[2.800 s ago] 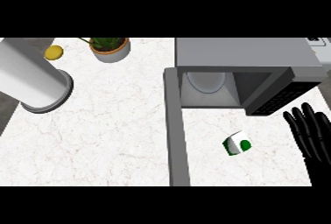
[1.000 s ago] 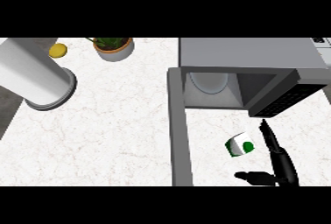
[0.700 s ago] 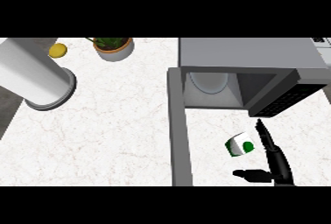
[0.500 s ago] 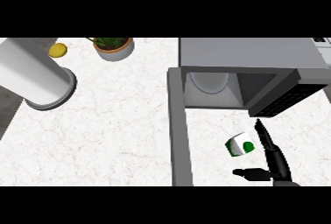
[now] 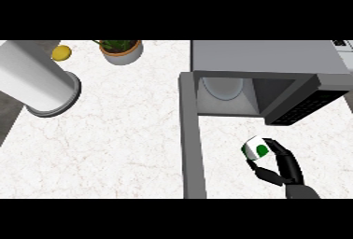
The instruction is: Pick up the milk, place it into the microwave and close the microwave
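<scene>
Milk (image 5: pixel 257 149): small boxy white carton with a round green mark on its upward face. It sits low right in the head view, in front of the microwave's open mouth and apart from it. Its long axis cannot be made out from this steep angle; the green-marked face points up toward the camera. Whether it rests on the bench or is lifted cannot be told.

Right hand (image 5: pixel 284 166): black, jointed, matte, entering from the lower right edge. Fingers run along the carton's right side and the thumb curls in below it, so the hand is grasping the milk. Left hand: not seen.

Microwave (image 5: pixel 265 58): grey box with a flat, smooth top, at upper right. Cavity open, showing a pale round turntable (image 5: pixel 222 87) inside. Its door (image 5: pixel 192 140) stands swung out toward the viewer, seen edge-on as a long grey slab running down the middle of the view, left of the milk. A dark control panel (image 5: pixel 307 104) angles off at the cavity's right.

Bench (image 5: pixel 117 140): white marble-look top with faint tan veining, smooth and flat.

Upper left: a large white cylinder (image 5: pixel 34 79) standing upright on its round base on the bench; a small yellow round fruit (image 5: pixel 61 52) just beside it; a terracotta pot with a green plant (image 5: pixel 121 49) near the back edge.
</scene>
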You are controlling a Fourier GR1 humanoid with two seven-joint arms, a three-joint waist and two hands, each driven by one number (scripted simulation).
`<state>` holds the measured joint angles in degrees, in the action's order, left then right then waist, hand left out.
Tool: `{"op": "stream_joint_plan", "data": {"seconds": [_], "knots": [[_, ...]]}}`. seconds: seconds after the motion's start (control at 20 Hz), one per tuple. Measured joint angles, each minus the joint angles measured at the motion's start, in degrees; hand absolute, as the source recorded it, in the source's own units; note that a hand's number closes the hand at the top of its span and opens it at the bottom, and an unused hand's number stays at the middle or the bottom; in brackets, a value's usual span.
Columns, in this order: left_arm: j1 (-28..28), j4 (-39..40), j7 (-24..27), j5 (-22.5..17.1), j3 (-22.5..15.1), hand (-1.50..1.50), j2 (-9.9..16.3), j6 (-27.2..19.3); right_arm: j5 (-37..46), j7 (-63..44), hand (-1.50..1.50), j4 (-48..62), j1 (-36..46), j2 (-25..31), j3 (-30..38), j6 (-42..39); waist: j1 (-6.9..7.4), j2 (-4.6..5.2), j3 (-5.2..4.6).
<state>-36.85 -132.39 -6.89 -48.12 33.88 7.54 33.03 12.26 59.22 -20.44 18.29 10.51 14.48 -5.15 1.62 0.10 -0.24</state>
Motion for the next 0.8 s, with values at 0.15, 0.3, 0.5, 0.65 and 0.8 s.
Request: {"op": "stream_joint_plan", "data": {"seconds": [0.15,0.3,0.5,0.65,0.8], "knots": [[-0.34,-0.18,0.03,-1.01,0.2,-1.5,0.0,0.07,0.49,0.73,1.5,1.77,1.58,-0.24,-0.23,0.03,0.22,-0.02,0.0],[-0.2,-0.06,0.11,-1.83,0.51,-1.5,0.2,0.44,0.83,1.47,1.5,2.95,3.05,-0.86,-0.32,0.41,0.28,0.02,0.08],[-0.58,-0.16,-0.19,-2.81,0.83,-1.5,0.35,0.53,0.18,1.85,1.5,3.79,4.3,-1.8,0.16,0.19,0.23,0.06,0.21],[-0.29,-0.05,-0.51,-3.63,1.22,-1.5,0.76,0.77,-1.0,1.85,1.5,4.4,5.27,-2.56,1.41,0.57,0.11,0.12,0.28],[-0.73,-0.16,-0.7,-4.39,1.7,-1.5,0.33,1.29,-1.86,1.63,1.5,4.28,6.48,-4.06,2.25,1.53,-0.03,0.09,0.3]]}}
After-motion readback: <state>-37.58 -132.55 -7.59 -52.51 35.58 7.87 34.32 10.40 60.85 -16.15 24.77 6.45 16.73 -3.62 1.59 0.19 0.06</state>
